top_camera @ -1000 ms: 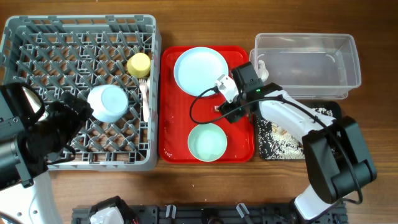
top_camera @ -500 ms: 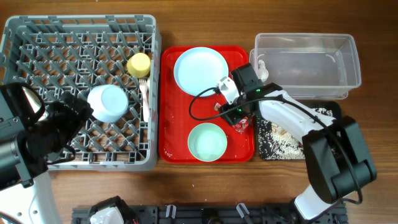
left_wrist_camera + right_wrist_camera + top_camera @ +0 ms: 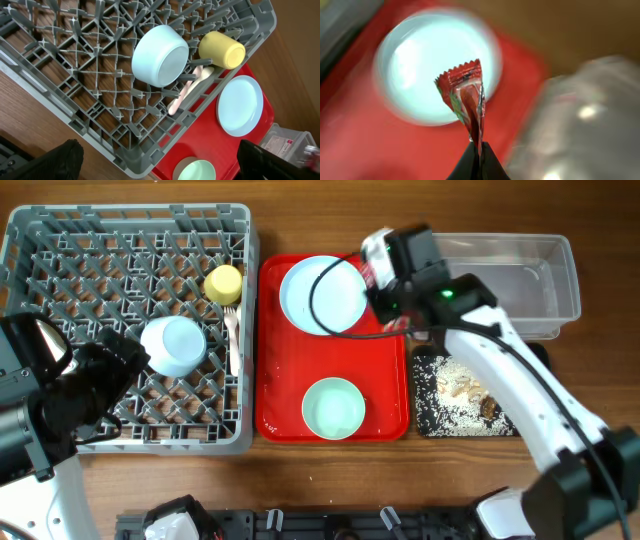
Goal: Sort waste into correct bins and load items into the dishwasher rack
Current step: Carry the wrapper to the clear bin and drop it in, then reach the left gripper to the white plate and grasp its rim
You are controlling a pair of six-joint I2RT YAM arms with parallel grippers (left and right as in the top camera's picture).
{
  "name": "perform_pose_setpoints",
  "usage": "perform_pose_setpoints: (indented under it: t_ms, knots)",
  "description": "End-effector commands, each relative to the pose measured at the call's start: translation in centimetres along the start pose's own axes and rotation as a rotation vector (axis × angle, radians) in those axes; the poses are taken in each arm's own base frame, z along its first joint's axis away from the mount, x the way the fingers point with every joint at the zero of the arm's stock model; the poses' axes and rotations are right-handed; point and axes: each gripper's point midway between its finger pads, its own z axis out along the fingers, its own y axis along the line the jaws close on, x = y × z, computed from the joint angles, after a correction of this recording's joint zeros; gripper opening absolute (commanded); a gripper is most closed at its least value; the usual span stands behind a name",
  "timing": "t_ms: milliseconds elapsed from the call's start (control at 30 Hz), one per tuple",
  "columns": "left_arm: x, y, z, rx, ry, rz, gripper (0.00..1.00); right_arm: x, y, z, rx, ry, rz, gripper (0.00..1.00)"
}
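I was working at what looked like a robotics lab bench staged as a kitchen clean-up station. Two robot arms (image 3: pixel 520 395) stood at a plain wood-grain tabletop (image 3: pixel 330 480), with a black slotted mounting rail (image 3: pixel 330 525) along its near edge and a loose black cable (image 3: pixel 313 298) looping off one arm. The kitchen side was only tabletop gear: a grey dishwasher rack (image 3: pixel 130 213), a red serving tray (image 3: pixel 275 410) and a clear tub (image 3: pixel 560 280).

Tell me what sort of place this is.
Likely a robot test bench staged as a dish-clearing station, not a kitchen: a grey dishwasher rack, a red serving tray and a clear plastic tub sit on a wooden table beside a white robot arm.
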Motion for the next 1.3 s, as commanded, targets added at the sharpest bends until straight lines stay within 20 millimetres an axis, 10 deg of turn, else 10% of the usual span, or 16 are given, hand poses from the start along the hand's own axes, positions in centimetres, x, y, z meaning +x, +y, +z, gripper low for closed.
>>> perform_pose_setpoints:
  t_ms: [0, 300, 333, 433, 567, 733, 1267]
  knots:
    - [-0.1, 0.1, 0.0, -0.006, -0.004, 0.001, 1.0, 0.7, -8.6, -1.7, 0.391, 0.021, 0.088, 0.04]
    - [-0.1, 0.1, 0.0, -0.006, -0.004, 0.001, 1.0, 8.7, -16.6, 4.0, 0.388, 0.248, 0.211, 0.09]
    - [-0.1, 0.1, 0.0, -0.006, -0.004, 0.001, 1.0, 9.1, -17.0, 4.3, 0.392, 0.258, 0.22, 0.33]
    - [-0.1, 0.1, 0.0, -0.006, -0.004, 0.001, 1.0, 8.8, -17.3, 4.2, 0.403, 0.245, 0.222, 0.64]
    - [-0.1, 0.1, 0.0, -0.006, -0.004, 0.001, 1.0, 7.7, -17.7, 2.2, 0.428, 0.206, 0.229, 0.78]
    - [-0.1, 0.1, 0.0, -0.006, -0.004, 0.001, 1.0, 4.0, -16.4, -5.8, 0.379, -0.008, 0.385, 1.0]
    - [-1.5, -1.5, -0.1, 0.07, -0.05, -0.021, 1.0, 4.0, -14.9, -7.6, 0.312, -0.022, 0.377, 1.0]
